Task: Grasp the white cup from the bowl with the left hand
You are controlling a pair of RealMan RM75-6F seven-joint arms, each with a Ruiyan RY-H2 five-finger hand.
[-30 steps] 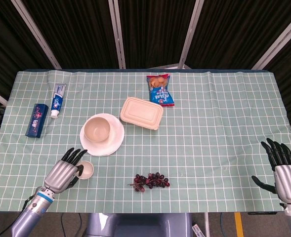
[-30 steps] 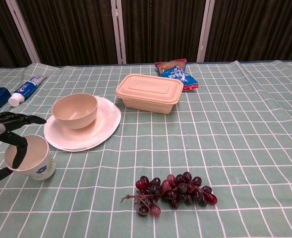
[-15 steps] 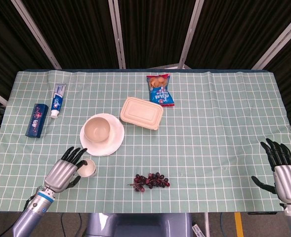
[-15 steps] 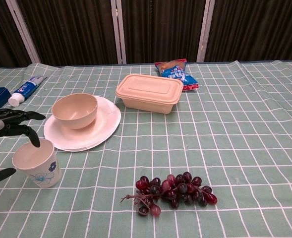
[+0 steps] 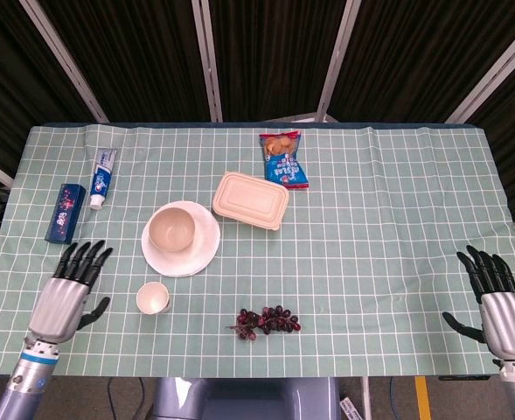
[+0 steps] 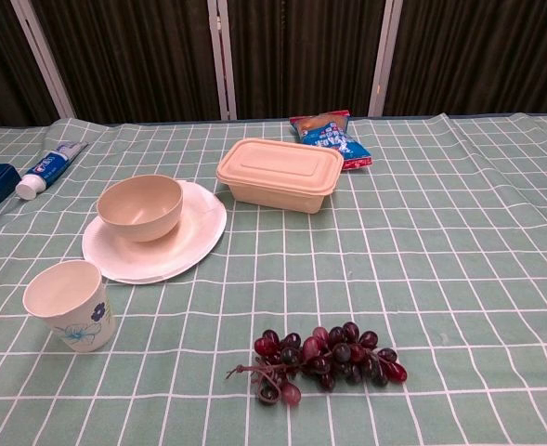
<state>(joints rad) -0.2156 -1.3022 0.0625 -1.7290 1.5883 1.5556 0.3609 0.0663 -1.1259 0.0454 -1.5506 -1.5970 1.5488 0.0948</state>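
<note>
Overhead, the left hand [image 5: 65, 293] lay near the table's left edge with fingers spread and nothing in them. It was well apart from the cup [image 5: 153, 299]. Half a second before, its fingers were just beside the cup, and a second before they were around it, so the hand had let go and drawn back to the left. The cup stood upright on the cloth [image 5: 371, 227], below the plate [image 5: 203, 254] and outside the bowl [image 5: 171, 228]. The right hand [image 5: 500, 302] rested at the right edge, fingers open and empty, in the same place as before. The box [image 5: 251, 200], snack bag [image 5: 284, 159], toothpaste [image 5: 103, 176], blue carton [image 5: 65, 213] and grapes [image 5: 268, 320] lay where they had been.

From the chest camera, neither hand showed; the left one had left this view. The cup [image 6: 69, 304] stood alone, mouth up and flower print facing forward, near the plate [image 6: 199, 243]. The bowl [image 6: 140, 207] held nothing.

Judgement: the cup was already out of the bowl and released, so the grasp looked finished.
</note>
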